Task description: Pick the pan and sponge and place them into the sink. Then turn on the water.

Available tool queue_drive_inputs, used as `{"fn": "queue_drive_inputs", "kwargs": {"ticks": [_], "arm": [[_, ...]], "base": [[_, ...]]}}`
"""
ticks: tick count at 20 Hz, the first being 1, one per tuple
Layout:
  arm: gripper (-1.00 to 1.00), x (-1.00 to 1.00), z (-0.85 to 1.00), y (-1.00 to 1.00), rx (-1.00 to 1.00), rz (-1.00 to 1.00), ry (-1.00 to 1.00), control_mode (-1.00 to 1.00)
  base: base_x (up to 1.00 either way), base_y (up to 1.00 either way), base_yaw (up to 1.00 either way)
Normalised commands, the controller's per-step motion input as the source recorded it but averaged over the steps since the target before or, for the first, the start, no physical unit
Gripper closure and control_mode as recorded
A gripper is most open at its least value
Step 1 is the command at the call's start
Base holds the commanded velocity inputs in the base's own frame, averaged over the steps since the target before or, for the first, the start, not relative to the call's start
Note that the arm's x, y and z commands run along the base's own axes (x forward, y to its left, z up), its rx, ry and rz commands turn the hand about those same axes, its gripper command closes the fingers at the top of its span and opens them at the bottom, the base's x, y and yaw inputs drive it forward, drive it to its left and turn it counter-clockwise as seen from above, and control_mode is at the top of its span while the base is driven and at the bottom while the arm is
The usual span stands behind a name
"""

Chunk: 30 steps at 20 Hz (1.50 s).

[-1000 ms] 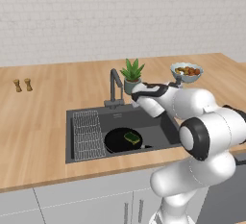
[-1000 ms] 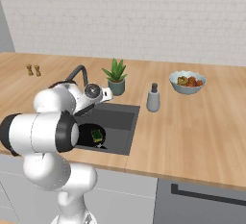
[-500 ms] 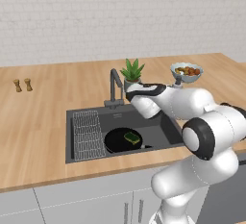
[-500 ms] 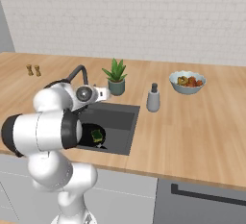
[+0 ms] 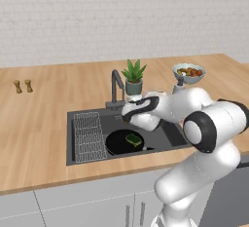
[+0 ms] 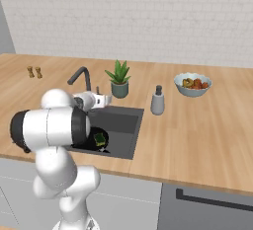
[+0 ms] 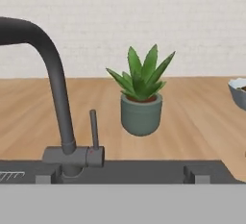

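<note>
White brick runs behind a long wooden counter (image 5: 44,119), and set into the wood is the dark sink (image 5: 170,132). Inside it the pan (image 5: 119,142) lies flat on the basin floor, just right of the wire rack (image 5: 89,133), with its short handle pointing right. On the pan sits the sponge (image 5: 133,139), green side up; from the right base view it shows again (image 6: 101,138), with the pan partly hidden by the arm.

Over the basin the gripper (image 5: 127,115) reaches back toward the wall at about the height of the faucet's base, near the faucet (image 5: 115,87) but not touching it as far as I can see. Whether its fingers are apart or together I cannot tell, since the white hand covers them from both sides. Looking along the hand, the faucet (image 7: 53,76) arches up at the left, and a thin upright lever (image 7: 94,130) stands on its base beside the stem. No stream falls from the spout.

Behind the sink stands a potted plant (image 5: 134,77) in a grey-green pot, just right of the faucet. Further right is a grey bowl of fruit (image 5: 188,72), and in the right base view a grey soap bottle (image 6: 157,100) stands between plant and bowl. Well off to the left, 2 small wooden shakers (image 5: 23,85) stand side by side on the wood.
</note>
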Motion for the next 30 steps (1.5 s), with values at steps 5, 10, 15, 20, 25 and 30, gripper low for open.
{"fn": "queue_drive_inputs", "kwargs": {"ticks": [5, 10, 15, 20, 25, 30], "arm": [[-1.00, 0.00, -0.10, 0.00, 0.03, -0.14, -0.21, -1.00], [-1.00, 0.00, 0.00, 0.00, 0.03, -0.07, -0.09, -1.00], [-1.00, 0.00, 0.00, 0.12, 0.00, -0.02, -0.08, -1.00], [-1.00, 0.00, 0.00, 0.37, 0.00, -0.05, -0.08, -1.00], [-1.00, 0.00, -0.03, 0.39, 0.00, -0.05, -0.03, -1.00], [-1.00, 0.00, -0.25, 0.38, 0.00, -0.05, -0.04, -1.00]], "base": [[0.00, 0.00, 0.00], [0.00, 0.00, 0.00], [0.00, 0.00, 0.00], [0.00, 0.00, 0.00], [0.00, 0.00, 0.00], [0.00, 0.00, 0.00]]}}
